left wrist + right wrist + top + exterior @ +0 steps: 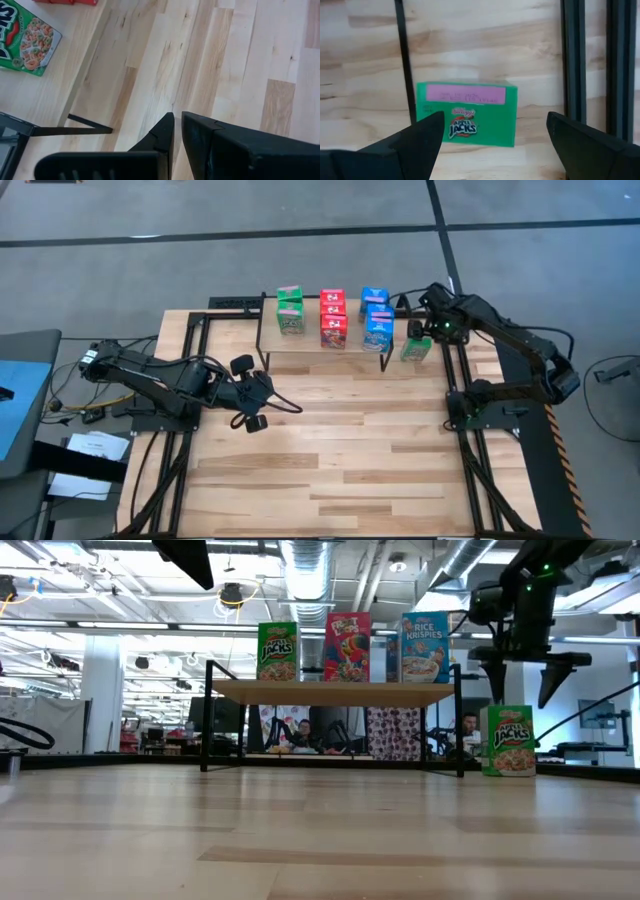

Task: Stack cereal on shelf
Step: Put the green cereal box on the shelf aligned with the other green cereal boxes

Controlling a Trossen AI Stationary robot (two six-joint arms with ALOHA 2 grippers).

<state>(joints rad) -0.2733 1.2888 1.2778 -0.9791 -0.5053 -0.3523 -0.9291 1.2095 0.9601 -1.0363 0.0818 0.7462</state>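
The shelf [310,343] stands at the table's far middle, carrying green [277,651], red [347,646] and blue [425,647] cereal boxes, upright in rows. One more green cereal box [416,350] stands upright on the table just right of the shelf [330,692]. My right gripper [522,675] hangs open right above this box [510,741], pointing down, clear of it; in the right wrist view its fingers [494,120] flank the box [470,115]. My left gripper [262,388] is shut on nothing, above the table in front of the shelf's left end [50,85].
Black frame rails [455,380] run along the table's right side, close beside the lone green box, and show in the right wrist view [575,60]. A thin black shelf leg [402,50] stands next to that box. Bare wooden tabletop [340,460] fills the near half.
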